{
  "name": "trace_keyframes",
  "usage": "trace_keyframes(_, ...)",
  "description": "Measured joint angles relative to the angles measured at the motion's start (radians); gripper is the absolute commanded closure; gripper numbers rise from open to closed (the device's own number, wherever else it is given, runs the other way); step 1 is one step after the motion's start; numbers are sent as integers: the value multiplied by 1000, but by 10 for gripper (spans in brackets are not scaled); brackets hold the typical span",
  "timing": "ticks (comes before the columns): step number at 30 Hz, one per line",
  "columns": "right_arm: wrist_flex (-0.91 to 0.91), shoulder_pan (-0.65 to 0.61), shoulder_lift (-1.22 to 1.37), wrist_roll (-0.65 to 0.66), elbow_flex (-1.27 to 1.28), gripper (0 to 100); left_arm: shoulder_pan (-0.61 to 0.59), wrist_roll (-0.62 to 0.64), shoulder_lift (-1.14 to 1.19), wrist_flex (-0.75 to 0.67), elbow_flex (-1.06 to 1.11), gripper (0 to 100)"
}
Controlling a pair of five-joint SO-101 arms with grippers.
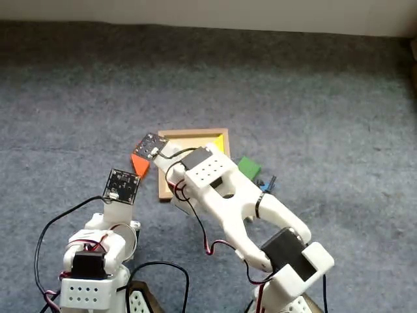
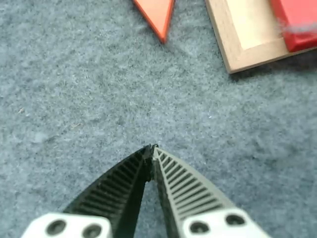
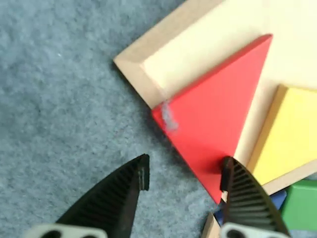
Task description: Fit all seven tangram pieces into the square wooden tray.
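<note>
The square wooden tray (image 1: 193, 132) lies mid-table, partly under the right arm. A yellow piece (image 1: 218, 141) sits in its far right corner. A red triangle (image 3: 213, 119) lies tilted across the tray's rim (image 3: 133, 64), partly inside, next to the yellow piece (image 3: 290, 134). My right gripper (image 3: 185, 173) is open just above the red triangle's outer corner, one fingertip (image 3: 229, 173) over its edge. An orange triangle (image 1: 140, 164) lies on the carpet left of the tray. My left gripper (image 2: 151, 147) is shut and empty over bare carpet, short of the orange triangle (image 2: 156, 15).
A green piece (image 1: 249, 167) and a blue piece (image 1: 268, 184) lie on the carpet right of the tray, close to the right arm. Grey carpet stretches all around, with open room at the far side and to the left.
</note>
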Motion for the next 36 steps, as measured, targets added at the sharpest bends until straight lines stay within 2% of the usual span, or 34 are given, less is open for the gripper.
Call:
trace_keyframes(18,-3,12,-14,3,-15,768,0,0,0,0,0,968)
trace_keyframes(21,-3,14,-63,3,-17,712,0,0,0,0,0,968)
trace_keyframes(23,-3,15,-86,28,-18,680,0,0,0,0,0,968)
trace_keyframes(27,-3,15,-80,68,-18,680,0,0,0,0,0,968)
trace_keyframes(36,-3,5,86,138,-25,684,0,0,0,0,0,968)
